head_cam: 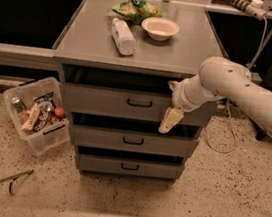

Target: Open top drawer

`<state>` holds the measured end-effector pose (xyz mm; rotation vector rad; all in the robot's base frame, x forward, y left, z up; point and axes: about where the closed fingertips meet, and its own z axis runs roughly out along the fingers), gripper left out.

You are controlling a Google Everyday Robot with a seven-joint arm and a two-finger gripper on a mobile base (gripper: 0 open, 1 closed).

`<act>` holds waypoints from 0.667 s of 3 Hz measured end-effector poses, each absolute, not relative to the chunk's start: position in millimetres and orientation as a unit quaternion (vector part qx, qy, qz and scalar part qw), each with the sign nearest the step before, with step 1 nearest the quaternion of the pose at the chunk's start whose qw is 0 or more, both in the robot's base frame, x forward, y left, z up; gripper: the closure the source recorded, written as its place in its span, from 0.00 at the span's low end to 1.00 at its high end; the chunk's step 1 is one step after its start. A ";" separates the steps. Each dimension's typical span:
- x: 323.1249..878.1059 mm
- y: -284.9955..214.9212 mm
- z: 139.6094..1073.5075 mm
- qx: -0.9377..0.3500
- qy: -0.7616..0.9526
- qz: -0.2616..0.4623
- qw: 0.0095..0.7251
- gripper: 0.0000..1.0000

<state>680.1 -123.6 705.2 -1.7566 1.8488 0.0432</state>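
Observation:
The top drawer (102,99) is the upper of three grey metal drawers in a cabinet under a grey counter. It has a small black pull handle (139,103) at its front's centre and stands shut. My gripper (170,120) hangs from the white arm in front of the drawer's right part, right of the handle and a little below it, pointing down. It does not touch the handle.
Two shorter grey drawers (132,141) sit below. On the counter (90,38) lie a plastic bottle (123,36), a white bowl (160,28) and a green bag (135,9). A clear bin (36,114) of snacks stands on the floor at the left.

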 end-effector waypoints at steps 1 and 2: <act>691.8 -111.9 691.4 -0.670 0.686 0.026 0.283 0.00; 681.3 -104.8 681.0 -0.683 0.679 0.049 0.265 0.00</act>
